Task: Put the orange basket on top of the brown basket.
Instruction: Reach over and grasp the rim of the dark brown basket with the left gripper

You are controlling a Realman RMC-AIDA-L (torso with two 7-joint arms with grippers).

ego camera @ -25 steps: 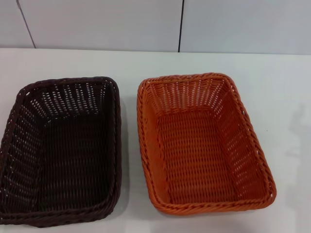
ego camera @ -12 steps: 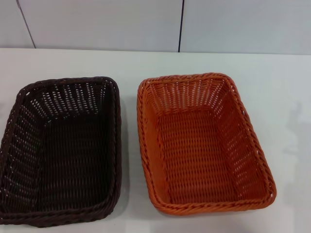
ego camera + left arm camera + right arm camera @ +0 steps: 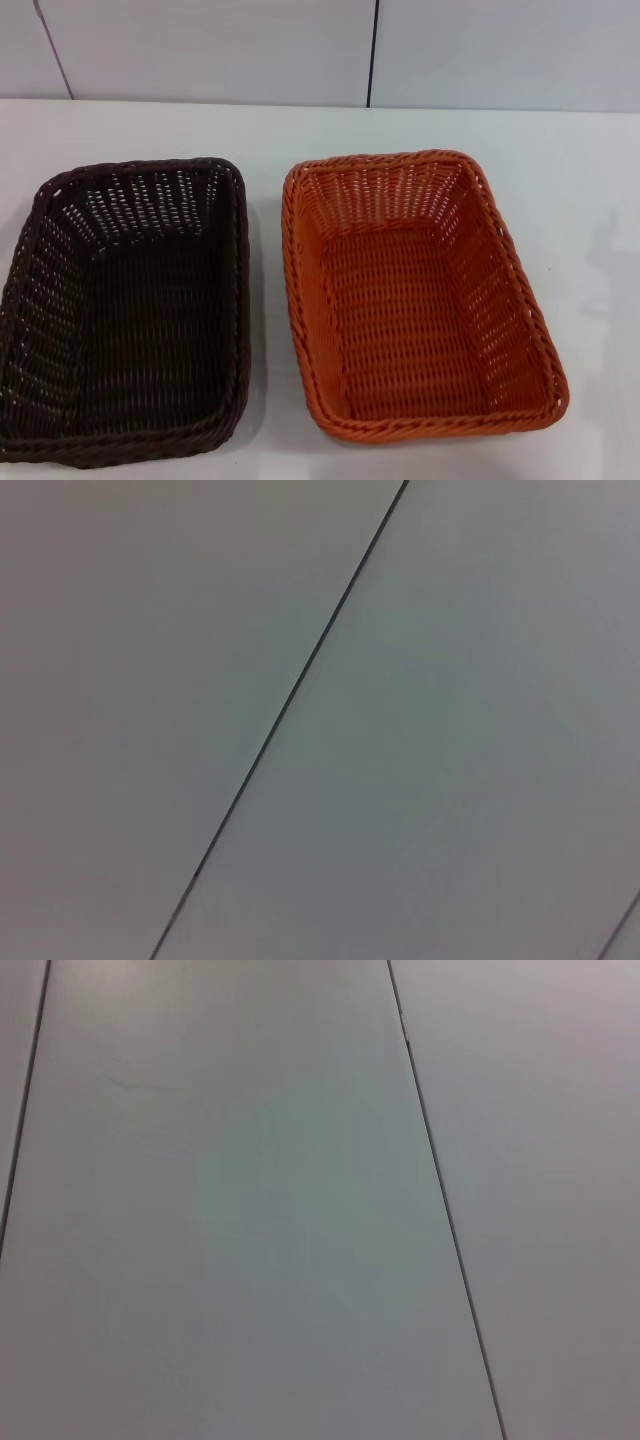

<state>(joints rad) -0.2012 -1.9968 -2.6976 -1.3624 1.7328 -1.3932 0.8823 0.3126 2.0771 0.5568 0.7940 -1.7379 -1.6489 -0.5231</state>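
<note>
In the head view the orange basket stands upright and empty on the white table, right of centre. The brown basket stands upright and empty beside it on the left, a narrow strip of table between them. Neither gripper shows in any view. Both wrist views show only flat grey-white panels with dark seams.
The white table runs back to a pale panelled wall with dark vertical seams. A faint shadow lies on the table at the far right.
</note>
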